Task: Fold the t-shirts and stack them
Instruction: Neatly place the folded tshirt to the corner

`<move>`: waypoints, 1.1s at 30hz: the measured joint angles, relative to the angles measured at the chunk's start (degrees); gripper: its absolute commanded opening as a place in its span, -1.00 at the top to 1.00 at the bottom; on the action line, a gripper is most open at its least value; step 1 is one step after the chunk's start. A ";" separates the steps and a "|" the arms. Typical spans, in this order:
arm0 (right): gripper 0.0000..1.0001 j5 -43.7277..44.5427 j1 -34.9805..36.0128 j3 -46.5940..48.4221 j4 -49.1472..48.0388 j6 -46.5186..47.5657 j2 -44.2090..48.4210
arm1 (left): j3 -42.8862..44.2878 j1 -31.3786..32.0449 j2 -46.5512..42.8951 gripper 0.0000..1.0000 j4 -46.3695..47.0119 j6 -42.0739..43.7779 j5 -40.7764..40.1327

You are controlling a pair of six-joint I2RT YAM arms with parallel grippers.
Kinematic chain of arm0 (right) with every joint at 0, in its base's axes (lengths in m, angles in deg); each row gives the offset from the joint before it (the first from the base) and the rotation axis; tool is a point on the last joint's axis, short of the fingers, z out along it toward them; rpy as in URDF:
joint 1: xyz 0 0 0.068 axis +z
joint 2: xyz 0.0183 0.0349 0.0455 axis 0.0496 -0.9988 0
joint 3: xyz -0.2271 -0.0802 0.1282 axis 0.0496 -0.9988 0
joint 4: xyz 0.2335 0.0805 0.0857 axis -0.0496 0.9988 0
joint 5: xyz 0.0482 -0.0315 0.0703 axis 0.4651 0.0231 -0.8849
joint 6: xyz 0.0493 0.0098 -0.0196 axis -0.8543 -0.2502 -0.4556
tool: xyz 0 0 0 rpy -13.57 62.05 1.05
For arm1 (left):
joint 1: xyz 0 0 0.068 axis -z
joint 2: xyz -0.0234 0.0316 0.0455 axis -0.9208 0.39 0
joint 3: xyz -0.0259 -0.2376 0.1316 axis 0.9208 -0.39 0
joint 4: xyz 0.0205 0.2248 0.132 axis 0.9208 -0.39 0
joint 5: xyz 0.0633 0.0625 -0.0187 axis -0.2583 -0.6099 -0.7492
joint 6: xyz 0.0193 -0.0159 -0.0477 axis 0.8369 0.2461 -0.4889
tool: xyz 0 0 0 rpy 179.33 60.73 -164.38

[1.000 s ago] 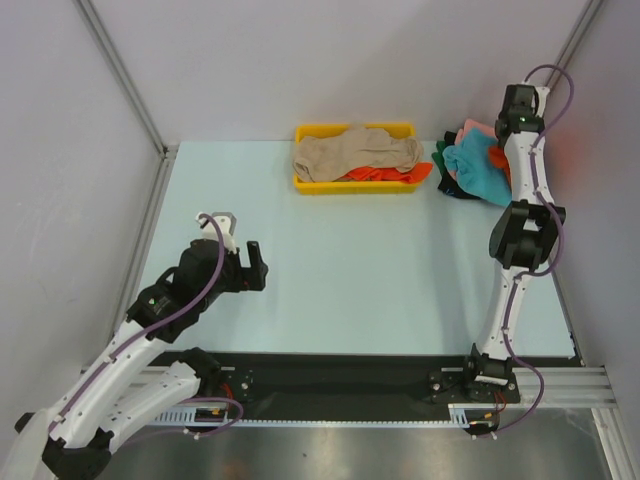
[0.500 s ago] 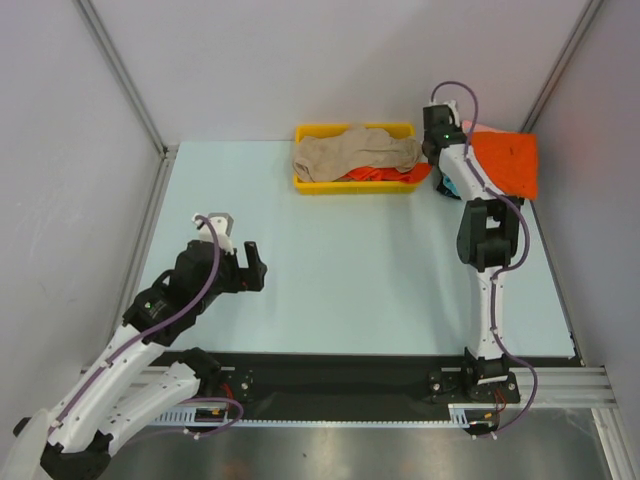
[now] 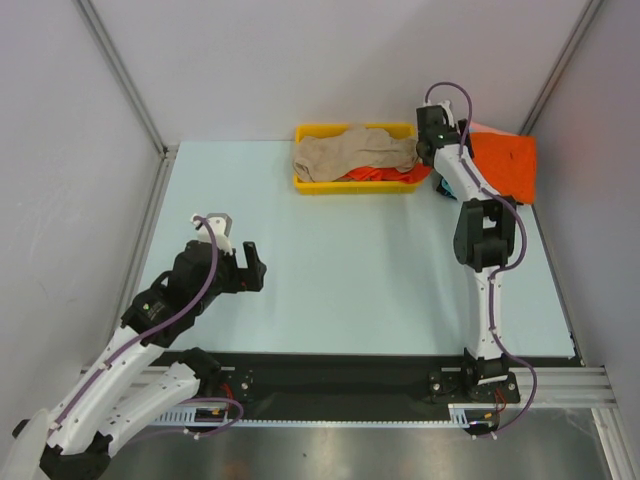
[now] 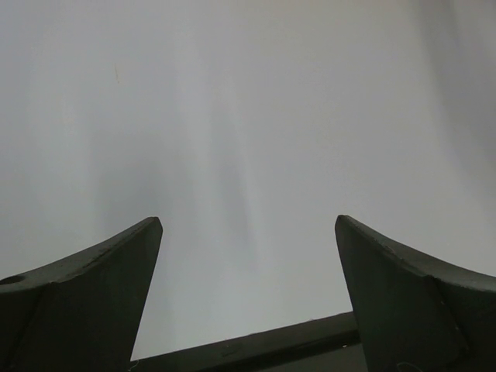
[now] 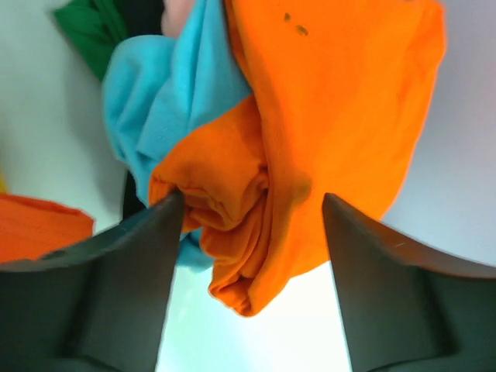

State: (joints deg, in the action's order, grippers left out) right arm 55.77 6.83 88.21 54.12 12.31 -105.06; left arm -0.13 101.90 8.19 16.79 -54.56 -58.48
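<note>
A bright orange t-shirt lies spread over the pile at the back right corner. In the right wrist view its bunched edge hangs between the wide-apart fingers of my right gripper. That gripper is open and sits by the tray's right end. A teal t-shirt and a dark green one lie under the orange. A beige t-shirt lies crumpled in the tray over more orange cloth. My left gripper is open and empty over the left side of the table.
The shallow yellow tray stands at the back middle of the pale blue table. Grey walls close in the left, back and right. The left wrist view shows blank grey surface and a dark edge between the left gripper fingers.
The right arm swung left from the pile toward the tray, drawing the orange t-shirt out flat over the pile. Its jaws then opened. The left arm stayed put.
</note>
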 measured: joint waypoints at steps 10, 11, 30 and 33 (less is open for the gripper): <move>-0.50 -10.93 -4.26 4.20 4.63 -9.01 3.28 | 0.00 0.00 0.13 -1.00 0.00 0.00 -0.02; -0.46 -11.30 -4.70 4.96 5.14 -9.60 3.28 | 0.00 0.00 0.15 -1.00 0.00 0.00 -0.02; -0.03 -19.30 -7.89 8.44 9.53 -15.34 1.09 | 0.00 0.00 0.59 -1.00 -0.02 -0.02 -0.04; 0.19 -19.54 -8.17 8.28 9.86 -15.98 0.37 | 0.00 0.00 0.59 -0.99 -0.02 -0.02 -0.04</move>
State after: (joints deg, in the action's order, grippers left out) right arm 36.23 -1.35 96.49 63.98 -3.67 -104.69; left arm -0.13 101.90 8.78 16.77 -54.59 -58.52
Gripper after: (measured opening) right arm 0.447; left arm 0.996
